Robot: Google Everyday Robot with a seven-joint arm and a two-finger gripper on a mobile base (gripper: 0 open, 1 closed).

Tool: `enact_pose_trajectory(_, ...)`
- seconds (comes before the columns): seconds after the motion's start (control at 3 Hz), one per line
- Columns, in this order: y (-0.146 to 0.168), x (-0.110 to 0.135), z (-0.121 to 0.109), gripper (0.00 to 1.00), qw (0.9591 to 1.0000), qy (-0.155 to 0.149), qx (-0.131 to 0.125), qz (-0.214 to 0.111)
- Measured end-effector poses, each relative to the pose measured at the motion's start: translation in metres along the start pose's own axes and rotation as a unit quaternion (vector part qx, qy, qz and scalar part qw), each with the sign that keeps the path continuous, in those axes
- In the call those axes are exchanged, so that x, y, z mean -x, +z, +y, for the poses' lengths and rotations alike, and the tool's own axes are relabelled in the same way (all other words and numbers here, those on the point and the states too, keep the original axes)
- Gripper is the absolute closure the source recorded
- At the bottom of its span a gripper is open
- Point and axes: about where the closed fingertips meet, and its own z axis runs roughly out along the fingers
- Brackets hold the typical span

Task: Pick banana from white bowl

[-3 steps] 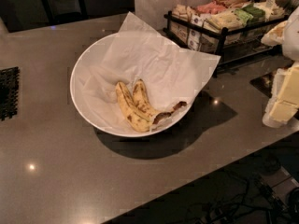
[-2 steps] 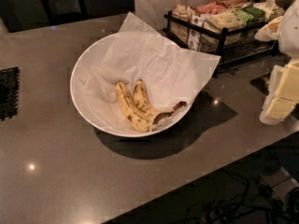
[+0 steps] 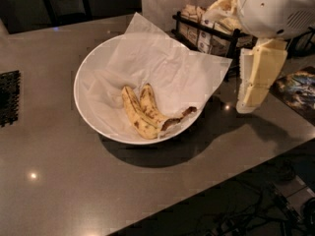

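Note:
A large white bowl [image 3: 80, 77] stands tilted on the grey table, lined with white paper [image 3: 162, 65]. Two spotted yellow bananas [image 3: 142, 113] lie side by side low in the bowl, their dark stem ends pointing right. My gripper [image 3: 247, 106], cream and white, hangs down from the white arm housing [image 3: 273, 9] at the upper right. It is to the right of the bowl, beyond its rim, above the table, and apart from the bananas.
A black wire basket [image 3: 211, 31] of packets stands behind the bowl, close to my arm. A black mesh mat [image 3: 9, 97] lies at the left edge. A colourful printed sheet [image 3: 298, 87] lies at the right. The table's front edge runs diagonally, with cables on the floor below.
My gripper and arm have come in from the right edge, leftward toward the bowl, and now show much more fully. The bowl and bananas have not moved.

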Motion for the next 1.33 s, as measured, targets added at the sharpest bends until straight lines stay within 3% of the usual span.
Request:
enact_pose_trajectory(0.33, 0.009, 0.026, -0.02, 0.0, 0.9948, -0.08, 0.031, -0.056)
enact_pose_trajectory(0.67, 0.036, 0.026, -0.055, 0.0, 0.9849, -0.126, 0.062, -0.101)
enact_pose_trajectory(1.0, 0.069, 0.023, -0.119, 0.0, 0.9872, -0.113, 0.057, -0.097)
enact_pose_trajectory(1.33, 0.097, 0.03, -0.185, 0.0, 0.996, -0.044, 0.039, -0.067)
